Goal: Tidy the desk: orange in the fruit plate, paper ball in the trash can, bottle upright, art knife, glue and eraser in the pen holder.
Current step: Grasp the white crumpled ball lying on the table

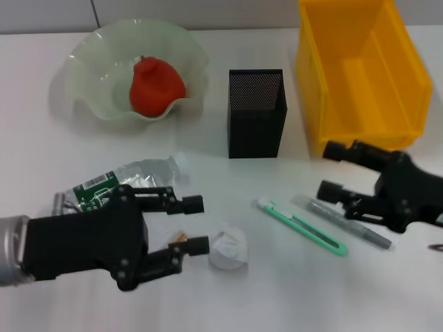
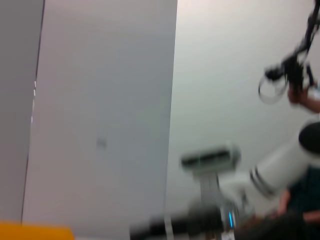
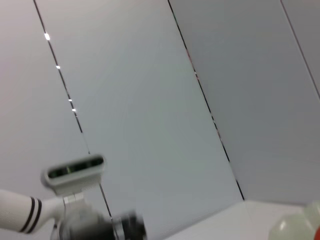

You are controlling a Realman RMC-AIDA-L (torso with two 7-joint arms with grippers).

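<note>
The orange point(image 1: 156, 86) lies in the pale green wavy fruit plate point(image 1: 90, 55) at the back left. The clear bottle point(image 1: 142, 174) lies on its side, partly hidden by my left gripper point(image 1: 198, 224), which is open just left of the white paper ball point(image 1: 229, 250). A small tan piece that looks like the eraser point(image 1: 179, 236) peeks out at its lower finger. The green art knife point(image 1: 302, 226) and the grey glue stick point(image 1: 344, 222) lie right of centre. My right gripper point(image 1: 329, 170) is open beside the glue's end. The black mesh pen holder point(image 1: 256, 114) stands in the middle.
The yellow trash can point(image 1: 360, 69) stands at the back right, close behind my right gripper; its edge point(image 2: 35, 231) shows in the left wrist view. The right wrist view catches the fruit plate's rim point(image 3: 295, 226). Both wrist views otherwise show walls.
</note>
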